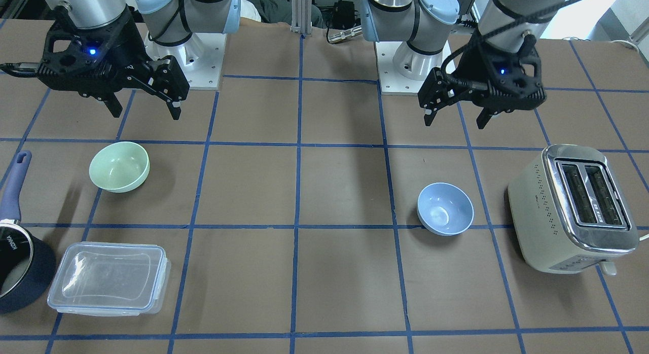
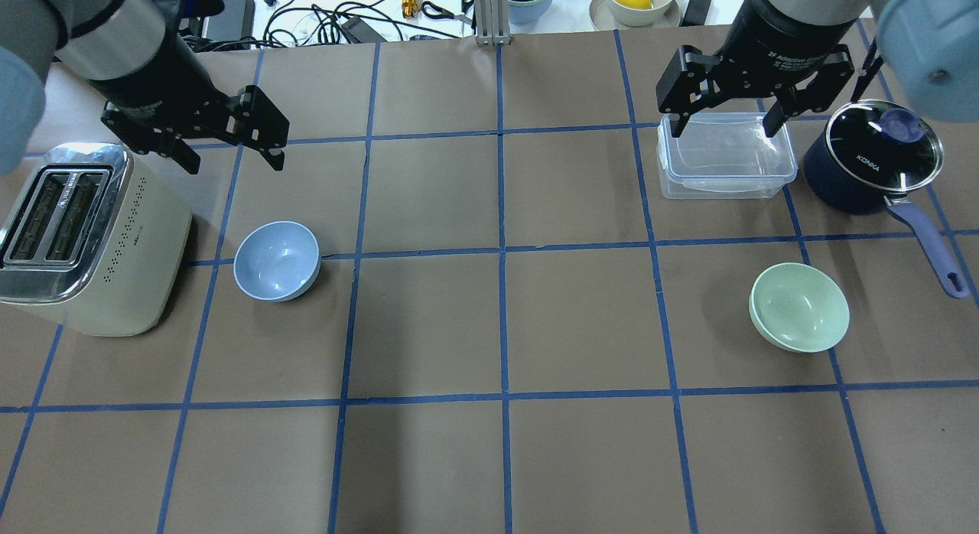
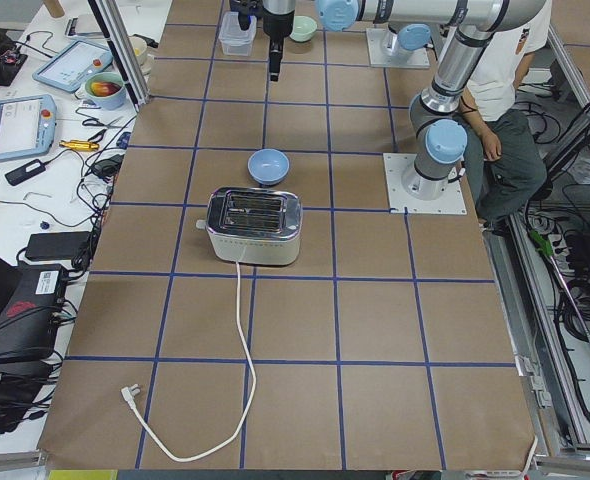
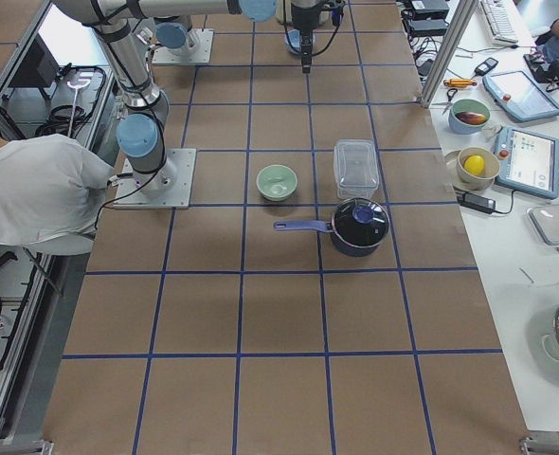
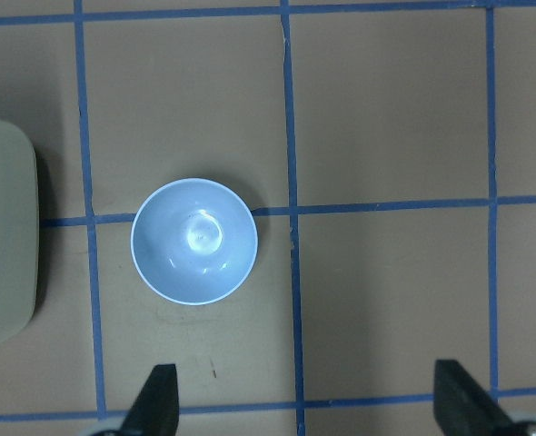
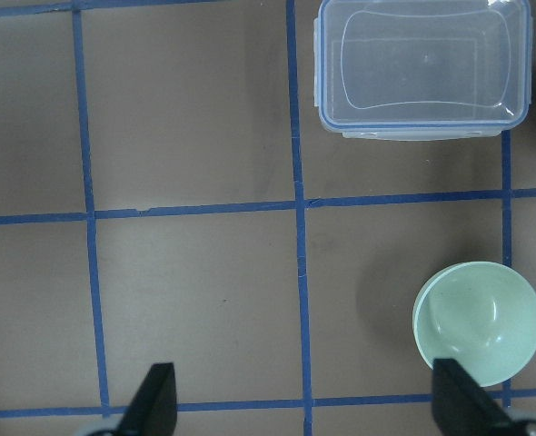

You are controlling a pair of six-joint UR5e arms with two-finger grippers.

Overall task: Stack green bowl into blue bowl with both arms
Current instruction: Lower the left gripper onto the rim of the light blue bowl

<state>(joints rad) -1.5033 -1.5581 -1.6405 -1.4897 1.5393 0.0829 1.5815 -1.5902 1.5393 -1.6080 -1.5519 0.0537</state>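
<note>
Brown worktop (image 2: 497,327) carries green bowl (image 2: 799,307) and blue bowl (image 2: 276,260) well apart; left pincer (image 2: 234,165) and right pincer (image 2: 717,132) hover released.

On the bench (image 2: 497,457), the blue bowl (image 2: 276,260) sits just right of the toaster (image 2: 84,239), in the left half. The green bowl (image 2: 799,307) lies well apart in the right half, before the container (image 2: 724,163) and saucepan (image 2: 872,163) (side by side, saucepan rightmost).

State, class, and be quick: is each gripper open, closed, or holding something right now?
Left gripper: open, holding nothing.
Right gripper: open, holding nothing.
</note>
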